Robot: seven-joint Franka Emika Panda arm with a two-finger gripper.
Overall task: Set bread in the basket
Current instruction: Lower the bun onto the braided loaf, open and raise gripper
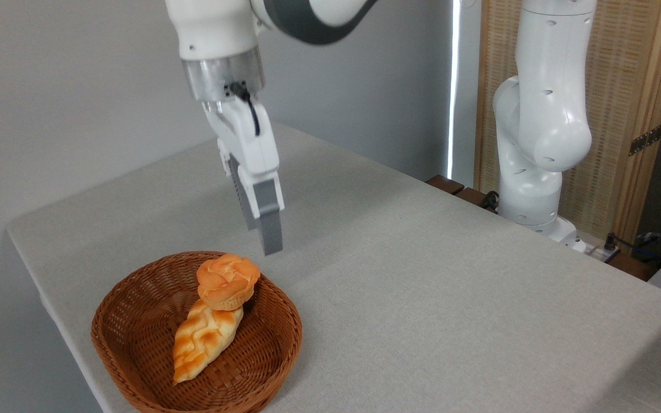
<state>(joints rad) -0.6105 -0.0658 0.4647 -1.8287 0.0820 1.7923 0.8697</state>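
The bread (227, 281), a small round orange-golden bun with a swirled top, sits inside the brown wicker basket (113, 321) at the table's front left. It leans on the upper end of a long braided loaf (204, 341) that lies in the same basket. My gripper (261, 235) hangs tilted above and to the right of the bun, clear of it. Its two grey fingers stand apart, open and holding nothing.
The grey table (422, 298) stretches to the right and back of the basket. A second white robot arm (537, 132) stands at the table's far right edge, with cables (652, 244) and a wooden screen (623, 86) behind it.
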